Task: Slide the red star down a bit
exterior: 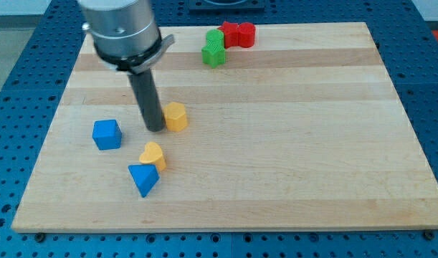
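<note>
The red star (pixel 229 33) sits near the view's top edge of the wooden board, right of centre. It touches another red block (pixel 247 34) on its right and a green block (pixel 216 39) on its left. My tip (pixel 155 130) rests on the board far below and to the left of the red star. The tip stands against the left side of a yellow block (pixel 176 116).
A second green block (pixel 213 55) lies just below the first. A blue cube (pixel 107 134) is left of my tip. A yellow heart (pixel 153 155) and a blue triangle (pixel 143 179) lie below it. The board (pixel 312 143) sits on a blue perforated table.
</note>
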